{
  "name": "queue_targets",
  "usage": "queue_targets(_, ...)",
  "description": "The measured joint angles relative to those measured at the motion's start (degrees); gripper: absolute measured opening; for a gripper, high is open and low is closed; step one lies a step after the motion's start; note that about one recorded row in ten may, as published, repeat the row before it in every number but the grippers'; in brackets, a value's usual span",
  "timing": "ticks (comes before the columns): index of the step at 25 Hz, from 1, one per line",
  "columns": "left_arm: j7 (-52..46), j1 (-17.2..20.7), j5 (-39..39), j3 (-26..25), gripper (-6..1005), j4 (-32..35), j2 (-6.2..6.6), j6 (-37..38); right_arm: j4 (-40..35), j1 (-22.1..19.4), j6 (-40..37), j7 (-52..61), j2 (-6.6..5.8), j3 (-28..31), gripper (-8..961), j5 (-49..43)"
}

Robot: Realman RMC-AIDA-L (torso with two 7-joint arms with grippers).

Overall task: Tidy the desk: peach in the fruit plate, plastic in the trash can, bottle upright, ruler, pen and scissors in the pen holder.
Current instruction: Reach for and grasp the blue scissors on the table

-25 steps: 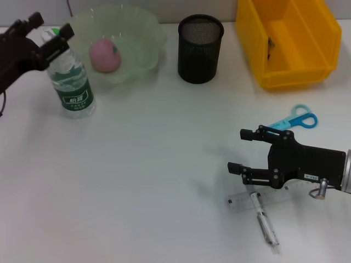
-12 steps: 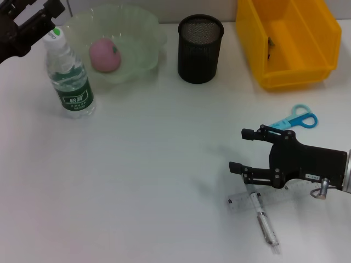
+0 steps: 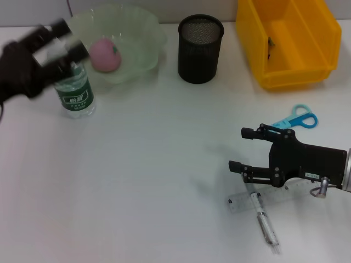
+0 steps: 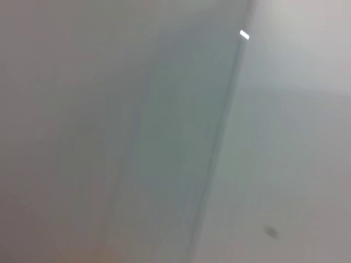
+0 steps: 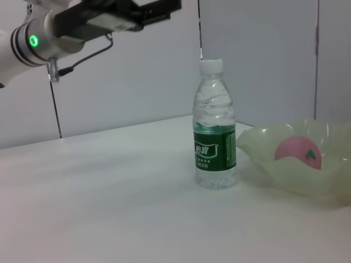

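Observation:
The bottle (image 3: 74,92) stands upright left of the fruit plate (image 3: 143,34), which holds the pink peach (image 3: 104,55). My left gripper (image 3: 69,39) is a blur in front of the bottle's top, its fingers spread and holding nothing. In the right wrist view the bottle (image 5: 215,134) stands free beside the plate (image 5: 274,156). My right gripper (image 3: 237,149) hovers open just above the clear ruler (image 3: 248,199) and the pen (image 3: 265,223) lying across it. The blue scissors (image 3: 296,119) lie behind it. The black mesh pen holder (image 3: 200,49) stands at the back. The plastic is out of view.
A yellow bin (image 3: 285,68) sits at the back right with a small dark item against its inner wall. My left arm (image 5: 82,24) shows high in the right wrist view. Bare white tabletop (image 3: 153,153) spans the middle and front left.
My left gripper swung away from the bottle's top to the back left, and has now swept back up across the bottle. The right gripper has held still.

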Motion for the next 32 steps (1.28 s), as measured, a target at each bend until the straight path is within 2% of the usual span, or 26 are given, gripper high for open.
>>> queue_targets(3,0.55,0.03,3.45,2.11,791,1.01,0.0,1.11,0.0,0.06,-0.18,0.02,0.0,-0.05,817,0.0)
queue_targets(5,1.26,0.01,6.34,2.3,791,1.34,-0.53,1.63,0.0,0.07,-0.35,0.02,0.0,-0.03,817,0.0)
queue_targets(7,2.5,-0.15,10.3,2.32,790,1.31,-1.46,1.99,0.01,0.14,-0.42,0.12,0.0,-0.01,817,0.0)
queue_targets(11,4.2,-0.11,12.84,2.34,790,0.87,-2.36,1.62,0.01,0.15,-0.44,0.27,0.0,0.01,817,0.0)
queue_targets(12,5.49,0.02,14.34,2.36,790,0.69,-3.13,0.97,0.01,0.15,-0.44,0.38,0.0,0.01,817,0.0)
queue_targets(14,5.74,0.06,14.84,2.36,790,0.68,-3.35,0.75,0.01,0.15,-0.45,0.42,0.0,0.01,817,0.0)
queue_targets(16,6.33,0.16,16.28,2.37,790,0.63,-4.15,-0.18,0.01,0.14,-0.49,0.54,-0.05,0.01,817,0.0)
queue_targets(17,7.23,0.25,17.86,2.39,790,0.28,-4.95,-1.1,0.01,0.13,-0.51,0.68,-0.09,0.03,817,0.0)
queue_targets(20,8.6,0.3,18.92,2.4,790,-0.5,-5.48,-1.81,0.0,0.12,-0.93,0.99,-0.19,0.12,817,0.0)
queue_targets(22,12.32,0.35,19.94,2.45,789,-3.17,-6.03,-2.99,-0.06,-0.02,-3.55,1.5,-0.66,0.6,817,0.28)
queue_targets(23,12.32,0.35,19.94,2.45,789,-3.17,-6.03,-2.99,-0.06,-0.02,-3.55,1.5,-0.66,0.6,817,0.28)
queue_targets(27,18.13,0.1,21.15,2.7,789,-8.28,-6.26,-4.98,-0.14,-0.04,-6.07,3.99,-2.09,0.76,816,0.4)
queue_targets(28,18.13,0.1,21.15,2.7,789,-8.28,-6.26,-4.98,-0.14,-0.04,-6.07,3.99,-2.09,0.76,816,0.4)
queue_targets(29,19.1,0.1,21.27,2.82,789,-8.83,-6.34,-5.27,-0.19,0.0,-6.33,4.72,-2.62,0.46,816,0.25)
queue_targets(31,22.07,0.21,21.57,3.09,789,-10.46,-6.49,-6.32,-0.22,0.01,-6.44,4.93,-2.85,0.35,816,0.19)
queue_targets(32,24.58,0.22,21.76,3.11,789,-11.71,-6.52,-7.36,-0.46,0.02,-6.85,5.5,-3.41,0.24,816,0.13)
